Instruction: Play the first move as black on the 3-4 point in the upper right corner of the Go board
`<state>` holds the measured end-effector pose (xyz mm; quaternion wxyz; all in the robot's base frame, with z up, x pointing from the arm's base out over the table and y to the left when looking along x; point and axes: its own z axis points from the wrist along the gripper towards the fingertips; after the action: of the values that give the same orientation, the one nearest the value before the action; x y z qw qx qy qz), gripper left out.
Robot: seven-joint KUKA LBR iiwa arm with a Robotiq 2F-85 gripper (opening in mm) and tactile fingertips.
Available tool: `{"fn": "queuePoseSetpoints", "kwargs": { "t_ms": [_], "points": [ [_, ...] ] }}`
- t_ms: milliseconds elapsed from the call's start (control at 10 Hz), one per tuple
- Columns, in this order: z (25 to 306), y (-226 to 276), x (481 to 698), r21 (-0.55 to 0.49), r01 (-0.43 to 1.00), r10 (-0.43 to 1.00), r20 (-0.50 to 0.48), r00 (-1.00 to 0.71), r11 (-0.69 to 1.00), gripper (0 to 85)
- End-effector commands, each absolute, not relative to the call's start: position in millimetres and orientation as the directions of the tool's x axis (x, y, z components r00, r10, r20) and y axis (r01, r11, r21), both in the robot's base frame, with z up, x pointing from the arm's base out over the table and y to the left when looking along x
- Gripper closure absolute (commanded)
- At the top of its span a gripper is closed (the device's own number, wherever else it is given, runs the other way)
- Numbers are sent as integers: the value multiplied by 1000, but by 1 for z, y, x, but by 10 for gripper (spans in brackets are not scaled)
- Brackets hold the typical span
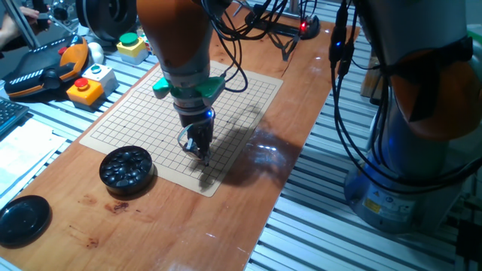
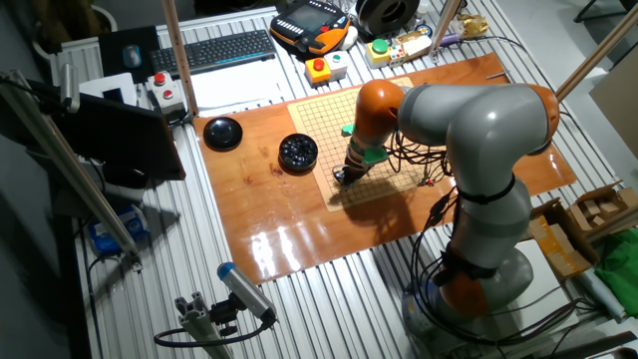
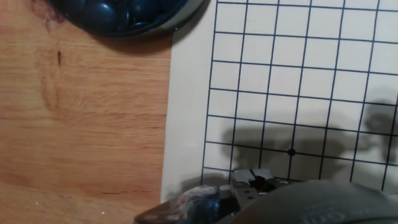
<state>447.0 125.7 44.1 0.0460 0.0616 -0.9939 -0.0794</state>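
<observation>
Hiding between the fingertips if it is there at all, the black stone cannot be made out in any view. The gripper (image 1: 200, 150) hangs low over the Go board (image 1: 248, 94), near the board corner facing the counter's near long edge; it is shut. The bowl (image 1: 126, 168) of stones stands just off the board's edge. A lid (image 1: 23, 220) lies near the counter's corner.
</observation>
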Motion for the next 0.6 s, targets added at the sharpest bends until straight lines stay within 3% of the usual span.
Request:
{"fn": "queuePoseSetpoints", "kwargs": {
  "t_ms": [0, 500],
  "points": [
    [44, 126, 447, 167, -112, -127, 82, -989, 980, 843],
    [43, 127, 446, 174, -108, -123, 78, -989, 979, 843]
  ]
}}
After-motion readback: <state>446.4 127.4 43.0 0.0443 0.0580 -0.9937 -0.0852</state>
